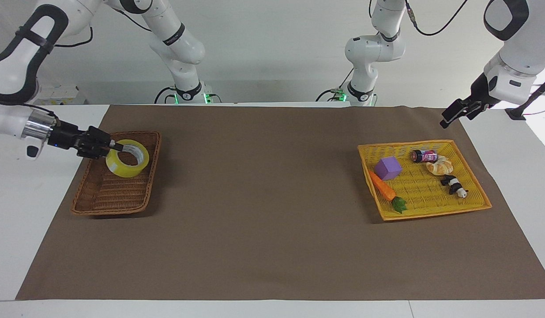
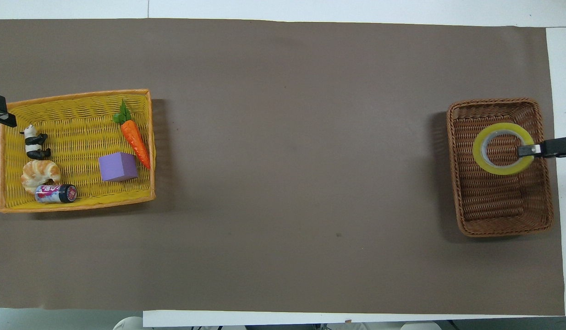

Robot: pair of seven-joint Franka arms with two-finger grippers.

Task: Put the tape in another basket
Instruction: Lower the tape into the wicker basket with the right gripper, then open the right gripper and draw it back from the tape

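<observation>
Over the wicker basket [image 1: 115,185] at the right arm's end of the table, I see my right gripper [image 1: 108,146] clenched on the wall of the tape [image 1: 127,158], one finger inside the whitish core and one outside. The yellow roll hangs tilted above the basket's half farther from the robots, and I cannot tell whether it touches the weave. The basket rests on the brown mat [image 1: 263,212]. At the left arm's end of the table, my left gripper [image 1: 449,118] waits in the air over the mat, just off the corner of the yellow tray [image 1: 475,207] farthest from the robots; I cannot tell how its jaws stand. In the tray lie a purple cube [image 1: 388,168], a toy carrot [image 1: 385,189], a small can [image 1: 423,155], a croissant [image 1: 440,166] and a panda figure [image 1: 453,185].
</observation>
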